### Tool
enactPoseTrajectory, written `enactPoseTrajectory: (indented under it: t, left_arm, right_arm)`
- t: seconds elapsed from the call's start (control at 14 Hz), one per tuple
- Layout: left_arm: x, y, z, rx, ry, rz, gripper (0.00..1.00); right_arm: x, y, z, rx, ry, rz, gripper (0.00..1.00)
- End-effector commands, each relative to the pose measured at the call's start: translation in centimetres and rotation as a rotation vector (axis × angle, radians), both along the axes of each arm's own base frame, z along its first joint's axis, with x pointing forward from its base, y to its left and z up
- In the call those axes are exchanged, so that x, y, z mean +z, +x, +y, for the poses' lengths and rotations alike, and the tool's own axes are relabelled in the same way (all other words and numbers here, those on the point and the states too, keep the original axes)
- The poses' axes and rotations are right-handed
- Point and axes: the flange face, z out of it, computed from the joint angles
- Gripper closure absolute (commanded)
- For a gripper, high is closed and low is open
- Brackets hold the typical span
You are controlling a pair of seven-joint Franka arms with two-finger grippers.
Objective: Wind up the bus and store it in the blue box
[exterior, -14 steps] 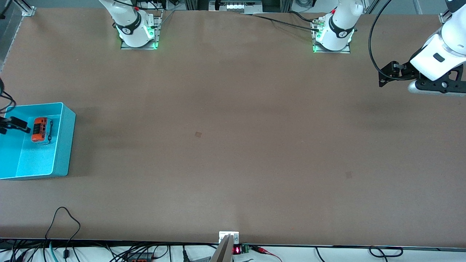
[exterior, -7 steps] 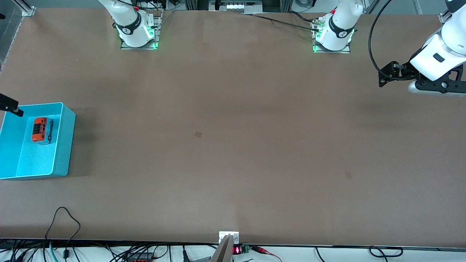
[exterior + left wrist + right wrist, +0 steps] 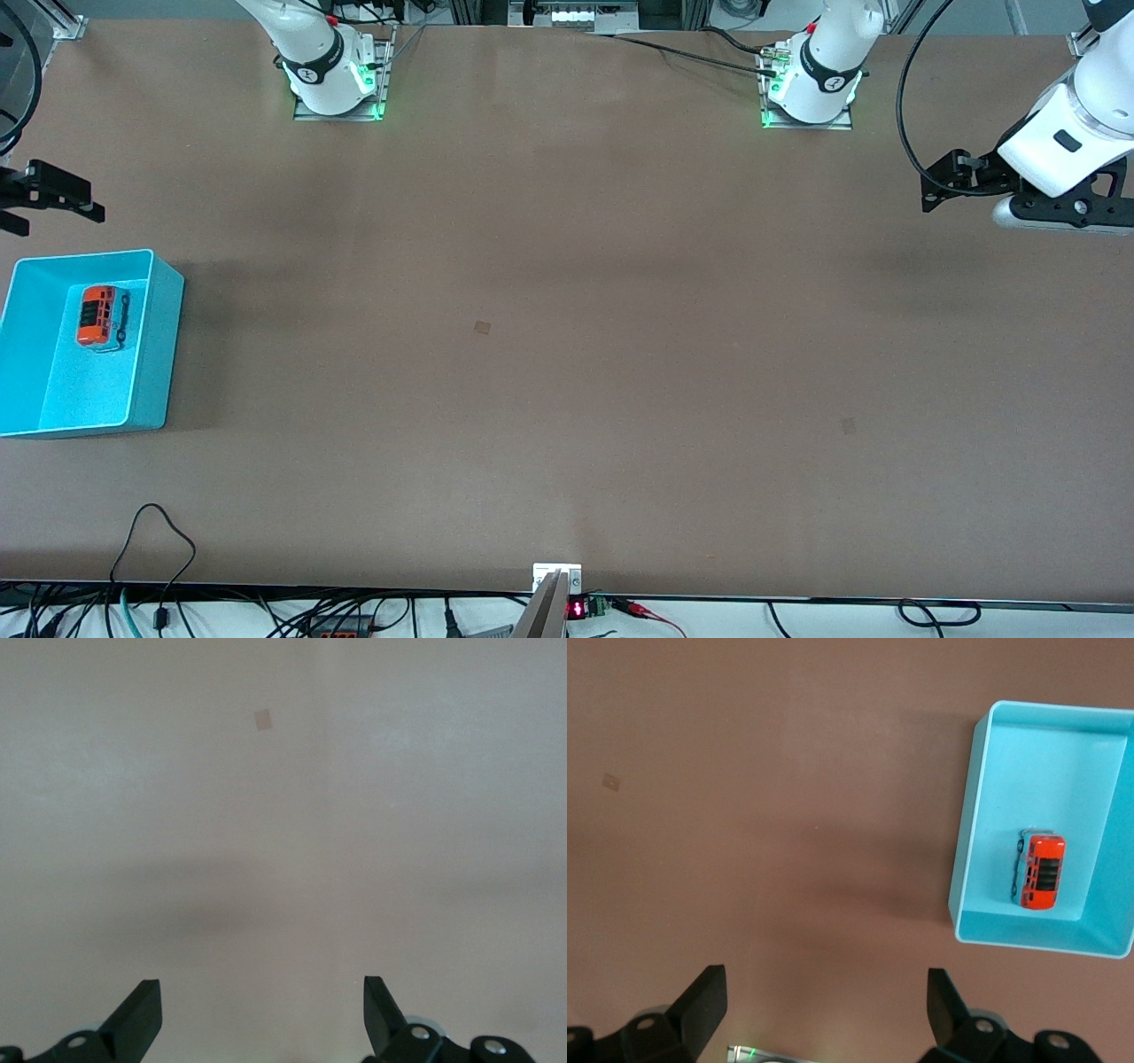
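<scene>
I see a big brown table (image 3: 567, 354). The bus (image 3: 99, 316) sits inside the box (image 3: 158, 354), in the part farther from the front camera. My right gripper (image 3: 35, 202) hangs above the table just beside the box, fingers spread, holding nothing. My left gripper (image 3: 263, 1014) waits well apart from the box, fingers spread too.

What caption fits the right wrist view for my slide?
Open right gripper over bare table, looking down at the bus lying in the blue box.

The front view looks down across the whole table (image 3: 567, 354), while both wrist views look straight down on it, the right's sharing the box (image 3: 970, 859).
</scene>
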Motion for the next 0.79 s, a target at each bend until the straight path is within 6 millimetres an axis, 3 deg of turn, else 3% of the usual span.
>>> enactPoseTrajectory:
  t: [0.0,0.71]
  left_arm:
    - [0.5,0.3,-0.1,0.004,0.019,-0.007,0.00]
    - [0.5,0.3,-0.1,0.004,0.019,-0.007,0.00]
  right_arm:
    - [1.2,-0.2,1.8,-0.017,-0.029,0.022,0.00]
    - [0.9,0.0,2.8,-0.067,-0.033,0.024,0.00]
